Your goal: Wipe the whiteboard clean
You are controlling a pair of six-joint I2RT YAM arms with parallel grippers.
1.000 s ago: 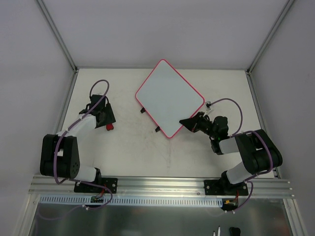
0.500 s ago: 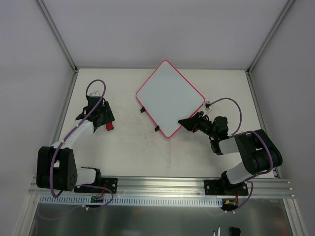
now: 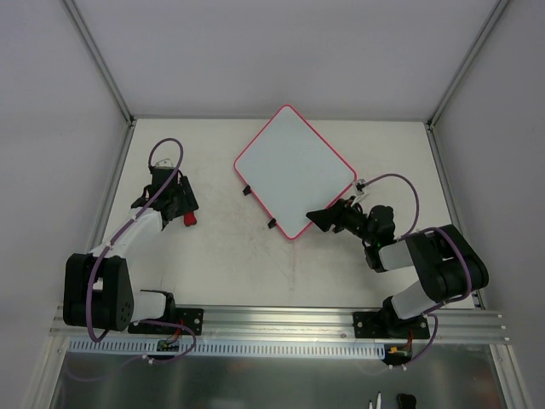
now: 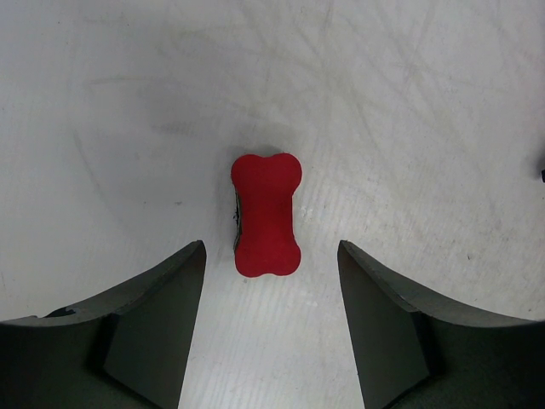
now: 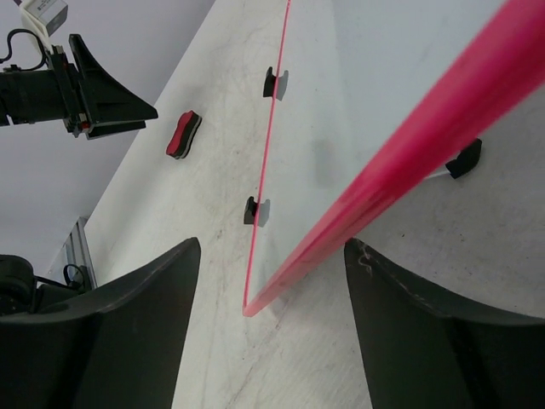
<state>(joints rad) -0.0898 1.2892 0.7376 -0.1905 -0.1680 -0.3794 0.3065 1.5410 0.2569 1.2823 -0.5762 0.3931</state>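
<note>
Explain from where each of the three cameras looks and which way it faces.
Top external: above and behind the arms, facing down at the table, whiteboard and red eraser; both arms show.
Left wrist: on the left arm, facing down at the eraser; only the open left gripper shows.
Right wrist: low on the right arm, facing across the table along the whiteboard's rim; its own open right gripper shows.
Shared: all three show the eraser; the right wrist also sees the left gripper.
</note>
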